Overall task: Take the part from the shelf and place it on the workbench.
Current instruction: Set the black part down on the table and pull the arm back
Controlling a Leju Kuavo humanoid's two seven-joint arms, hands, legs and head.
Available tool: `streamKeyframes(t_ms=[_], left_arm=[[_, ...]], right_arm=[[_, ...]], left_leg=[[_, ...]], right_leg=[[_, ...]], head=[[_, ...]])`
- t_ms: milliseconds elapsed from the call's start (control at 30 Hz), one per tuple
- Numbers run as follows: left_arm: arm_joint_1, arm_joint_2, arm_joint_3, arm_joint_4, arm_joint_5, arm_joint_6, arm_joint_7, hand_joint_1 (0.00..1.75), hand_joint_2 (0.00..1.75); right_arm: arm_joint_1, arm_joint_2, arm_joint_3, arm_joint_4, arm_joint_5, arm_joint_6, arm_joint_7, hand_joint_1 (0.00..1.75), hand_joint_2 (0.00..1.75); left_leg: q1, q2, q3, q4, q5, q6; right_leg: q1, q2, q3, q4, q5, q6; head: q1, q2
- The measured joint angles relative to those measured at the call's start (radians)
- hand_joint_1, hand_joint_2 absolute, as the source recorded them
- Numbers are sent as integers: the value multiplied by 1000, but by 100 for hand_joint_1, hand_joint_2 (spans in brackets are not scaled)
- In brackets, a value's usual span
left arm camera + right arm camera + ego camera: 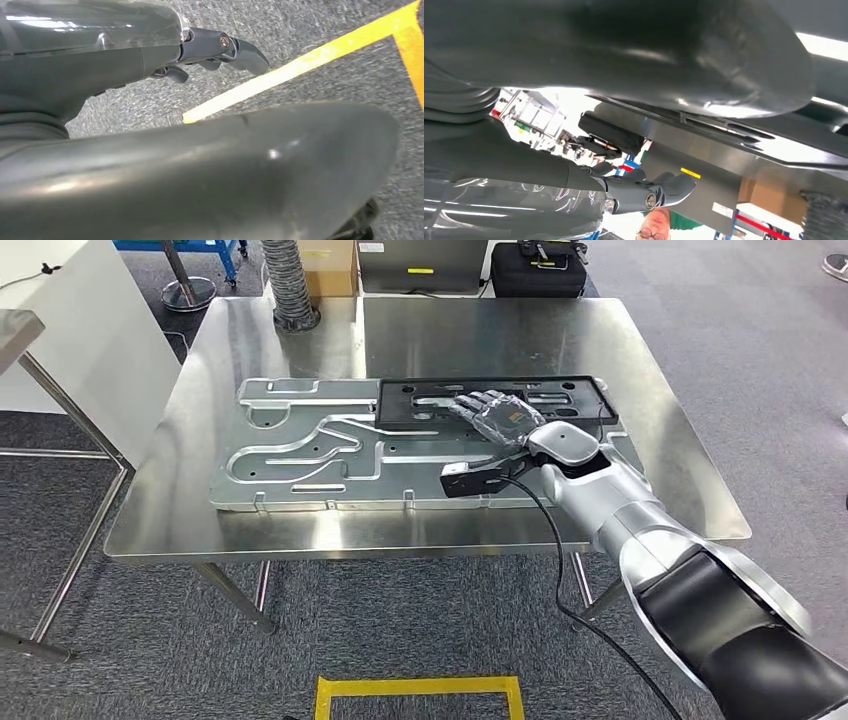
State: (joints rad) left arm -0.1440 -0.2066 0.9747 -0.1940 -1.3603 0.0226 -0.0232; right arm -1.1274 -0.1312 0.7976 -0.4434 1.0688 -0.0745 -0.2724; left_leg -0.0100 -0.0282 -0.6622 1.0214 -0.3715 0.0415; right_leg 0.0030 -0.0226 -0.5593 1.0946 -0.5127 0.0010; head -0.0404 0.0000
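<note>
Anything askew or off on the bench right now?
Nothing stands out. The black part lies flat and square on the silver panel on the workbench, right hand hovering above it. Left hand hangs over the floor.

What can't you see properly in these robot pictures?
- Head view: the right hand lies over the black part; its fingers hide whether they grip it.
- Left wrist view: the left hand hangs over the floor; a dark body part blocks the rest.
- Right wrist view: dark covers hide most of the workbench.
</note>
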Motion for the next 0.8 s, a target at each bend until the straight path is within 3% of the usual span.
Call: streamKeyframes(t_ms=[67,167,200,300,333,367,400,433,500,567,667,733,800], left_arm=[[0,-2,0,0,1,-2,-2,0,0],[1,-3,0,1,3,-6,-4,0,0],[2,-3,0,1,3,-8,-4,0,0],[3,-2,0,1,3,-11,-4,0,0],[3,-1,0,1,3,-12,-5,0,0],[4,0,0,1,3,-13,-5,0,0],[4,1,0,1,3,-14,-5,0,0],[4,1,0,1,3,-15,-5,0,0],[4,3,0,1,3,-16,-5,0,0],[4,3,0,1,3,-17,-6,0,0],[5,4,0,1,3,-18,-7,0,0],[5,5,0,1,3,-18,-7,0,0],[4,5,0,1,3,-19,-8,0,0]], right_arm=[[-4,3,-3,0,-3,0,0,0,0],[-4,3,-4,2,-9,2,0,0,0],[-3,3,-4,2,-10,2,1,0,0],[2,-2,-4,6,-11,2,3,0,0],[6,-7,-4,7,-11,2,4,0,0],[11,-12,-4,9,-11,2,4,0,0],[16,-16,-4,11,-11,2,5,0,0],[20,-20,-4,13,-11,1,5,0,0],[23,-24,-5,15,-11,1,5,0,0],[24,-27,-6,16,-10,2,6,0,0],[27,-27,-7,21,-10,2,9,0,0],[29,-20,-9,26,-11,3,13,0,0],[31,-8,-13,32,-12,2,16,0,0]], left_leg=[[2,3,-6,-3,14,-9],[4,7,-10,-11,24,-26],[3,7,-17,2,3,-33],[10,10,-64,157,-137,-56],[14,12,-78,221,-166,-63],[18,13,-80,261,-170,-69],[22,14,-67,273,-155,-76],[27,15,-35,244,-128,-82],[35,10,65,111,-103,-92],[35,1,124,17,-117,-79],[29,1,115,4,-111,-42],[29,6,99,2,-90,-22],[27,10,75,2,-70,-13]], right_leg=[[13,-8,48,-81,3,-13],[11,-8,45,-108,32,-15],[6,-9,39,-118,47,-18],[-2,-13,3,-128,85,-19],[-4,-14,-12,-127,96,-16],[-6,-15,-26,-125,106,-12],[-10,-16,-41,-123,116,-8],[-14,-16,-56,-118,124,-2],[-21,-13,-86,-100,137,11],[-22,-10,-103,-84,147,25],[-26,-5,-112,-80,158,47],[-29,1,-134,-34,107,55],[-29,8,-173,87,13,57]], head=[[0,0],[0,0],[0,0],[0,0],[0,0],[0,0],[0,0],[0,0],[0,0],[0,0],[0,0],[0,0],[0,0]])
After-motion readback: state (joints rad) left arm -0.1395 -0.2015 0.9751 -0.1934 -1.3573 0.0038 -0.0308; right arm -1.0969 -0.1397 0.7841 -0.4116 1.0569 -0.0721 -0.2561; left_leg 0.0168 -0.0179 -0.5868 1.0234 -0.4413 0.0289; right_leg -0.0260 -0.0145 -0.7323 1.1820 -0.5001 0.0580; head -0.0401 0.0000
